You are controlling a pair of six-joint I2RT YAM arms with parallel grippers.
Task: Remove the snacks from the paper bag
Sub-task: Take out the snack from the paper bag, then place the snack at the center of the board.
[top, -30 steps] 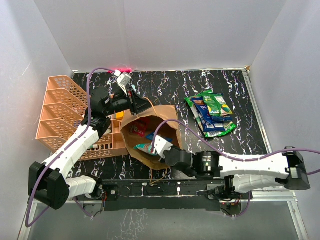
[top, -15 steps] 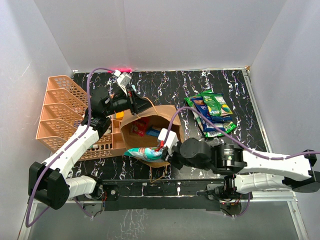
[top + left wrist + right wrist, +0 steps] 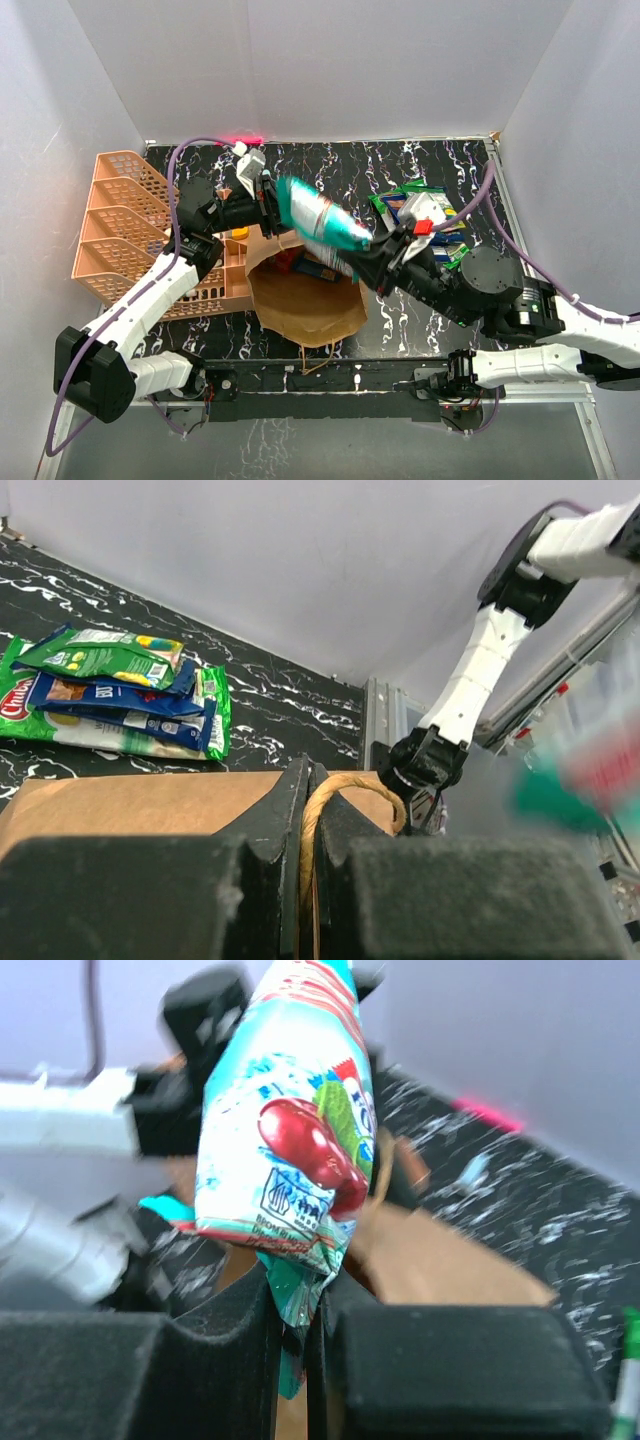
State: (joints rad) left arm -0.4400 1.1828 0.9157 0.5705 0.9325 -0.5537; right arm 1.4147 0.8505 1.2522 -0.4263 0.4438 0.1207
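Note:
The brown paper bag (image 3: pixel 305 300) lies in the middle of the table with its mouth facing the front. My left gripper (image 3: pixel 272 208) is shut on its twisted handle (image 3: pixel 362 780), holding the mouth up. Above the bag, my right gripper (image 3: pixel 354 258) is shut on the crimped end of a teal snack packet (image 3: pixel 322 218) with a red cherry picture (image 3: pixel 300 1140). A red packet (image 3: pixel 284 262) and a blue packet (image 3: pixel 322 268) show inside the bag's mouth. A pile of green and blue snacks (image 3: pixel 432 215) lies at the back right, seen also in the left wrist view (image 3: pixel 110 690).
An orange lattice organizer (image 3: pixel 118 225) stands along the left side, close to the bag and my left arm. White walls enclose the table on three sides. My right arm's wrist (image 3: pixel 495 285) hangs over the near edge of the snack pile.
My right gripper has pulled the teal packet out of the bag, lifting it up and towards the back right. The left gripper has kept its hold on the handle.

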